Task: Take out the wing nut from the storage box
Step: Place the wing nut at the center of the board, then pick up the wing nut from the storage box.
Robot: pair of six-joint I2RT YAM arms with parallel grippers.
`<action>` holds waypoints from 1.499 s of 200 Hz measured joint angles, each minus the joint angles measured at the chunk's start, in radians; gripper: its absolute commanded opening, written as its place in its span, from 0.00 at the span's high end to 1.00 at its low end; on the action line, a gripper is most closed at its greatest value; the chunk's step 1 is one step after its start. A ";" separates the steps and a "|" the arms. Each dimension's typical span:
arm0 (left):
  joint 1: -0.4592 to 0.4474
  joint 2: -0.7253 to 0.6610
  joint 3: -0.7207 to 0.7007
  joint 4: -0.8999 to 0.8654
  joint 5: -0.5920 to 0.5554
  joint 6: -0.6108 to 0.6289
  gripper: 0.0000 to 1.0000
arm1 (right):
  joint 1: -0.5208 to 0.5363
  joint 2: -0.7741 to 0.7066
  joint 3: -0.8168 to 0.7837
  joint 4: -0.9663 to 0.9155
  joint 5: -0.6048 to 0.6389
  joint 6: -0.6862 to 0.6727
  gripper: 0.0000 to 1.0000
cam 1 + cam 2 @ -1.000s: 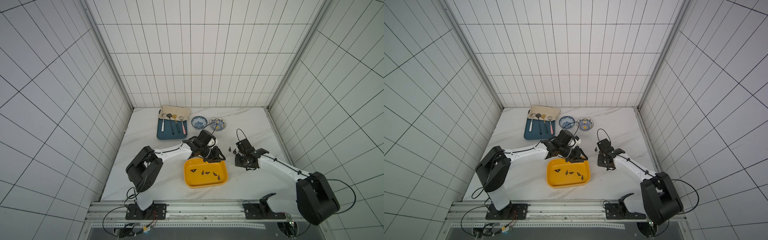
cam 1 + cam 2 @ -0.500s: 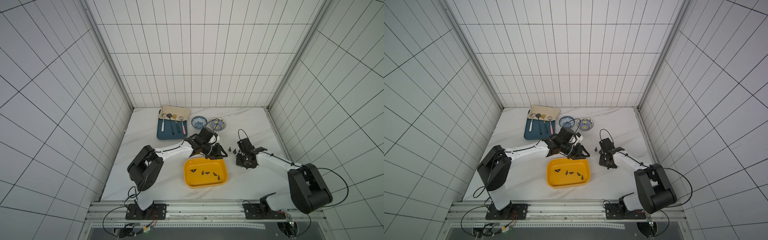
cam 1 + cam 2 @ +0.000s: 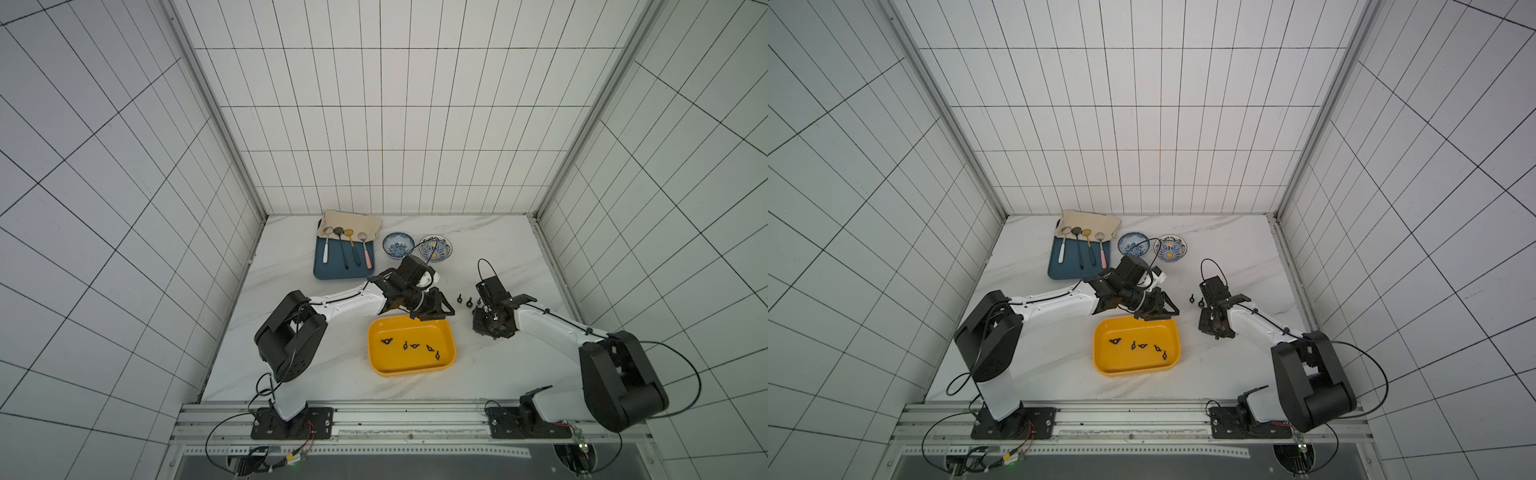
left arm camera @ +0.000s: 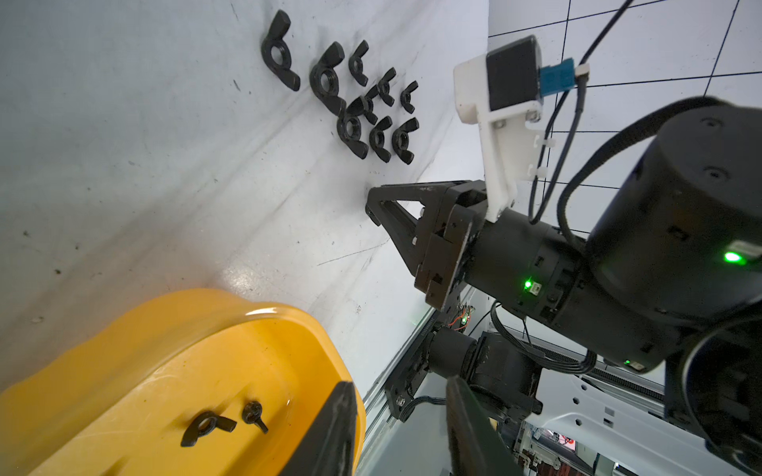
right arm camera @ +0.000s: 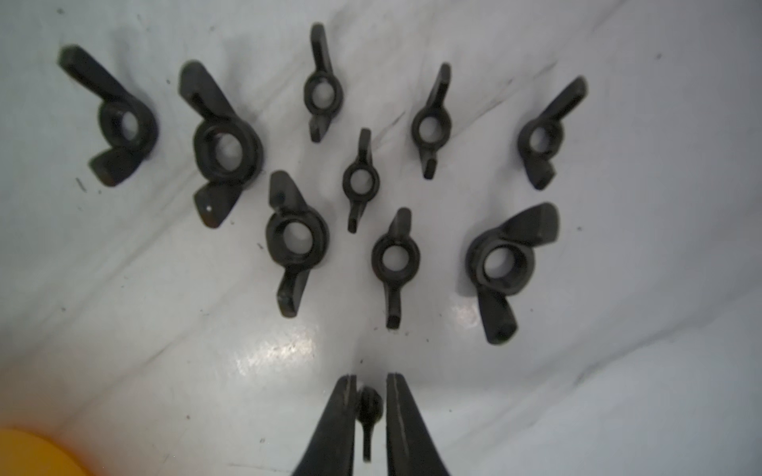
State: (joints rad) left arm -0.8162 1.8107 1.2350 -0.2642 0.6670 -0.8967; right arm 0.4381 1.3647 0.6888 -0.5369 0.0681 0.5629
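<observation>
Right gripper (image 5: 368, 377) is down beside the yellow tray (image 3: 407, 363), fingers (image 5: 338, 424) slack around a small wing nut (image 5: 368, 406). Left gripper (image 4: 398, 383) hovers over the tray's far rim, spread and empty.

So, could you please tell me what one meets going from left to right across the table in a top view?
Dark-blue tray → storage box → loose wing nuts → right gripper. The bowls and the left gripper overlap the box, so I leave them out.

Yellow storage box (image 3: 399, 360), five black wing nuts (image 3: 386, 341) inside
</observation>
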 measured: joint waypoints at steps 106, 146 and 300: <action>0.535 -0.376 -0.336 -0.114 0.022 0.060 0.60 | 0.441 -0.008 0.306 -0.092 -0.002 -0.008 0.77; 0.722 -0.554 -0.451 -0.272 0.023 0.141 0.60 | 0.585 0.200 0.362 -0.051 -0.063 -0.010 0.74; 0.732 -0.569 -0.475 -0.340 0.048 0.220 0.60 | 0.668 0.402 0.436 -0.002 -0.119 0.042 0.72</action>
State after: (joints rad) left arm -0.0841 1.2415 0.7597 -0.6041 0.7151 -0.6769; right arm 1.1065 1.7664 1.1252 -0.5385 -0.0513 0.6048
